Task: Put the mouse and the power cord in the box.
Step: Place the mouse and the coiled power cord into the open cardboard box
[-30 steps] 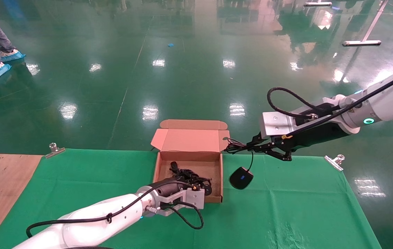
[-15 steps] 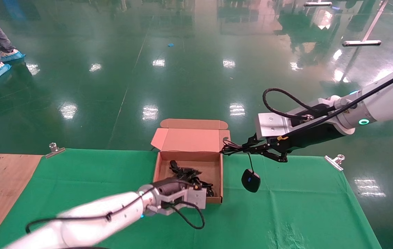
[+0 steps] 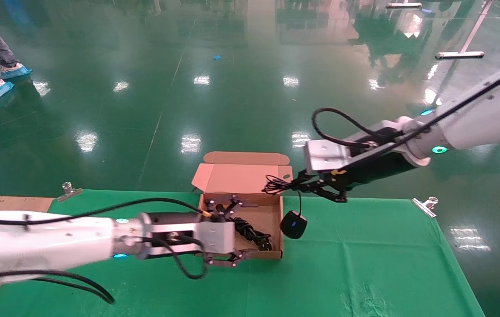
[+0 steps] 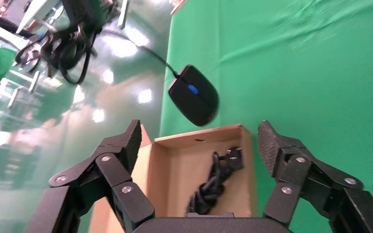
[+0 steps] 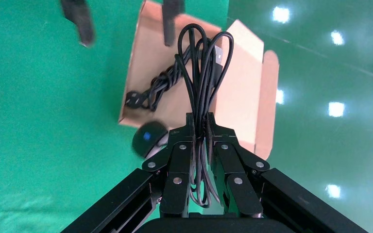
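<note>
Power cord on box floor

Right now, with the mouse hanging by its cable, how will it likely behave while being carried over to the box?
The mouse dangles from its thin cable, pinched in the right gripper, so it will probably swing. It looks light, since the looped cable alone carries it. It hangs beside the box wall and may bump it unless lifted.

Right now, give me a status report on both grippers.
Left gripper open, at box. Power cord inside. Right gripper shut on mouse cable; mouse dangles beside the box.
</note>
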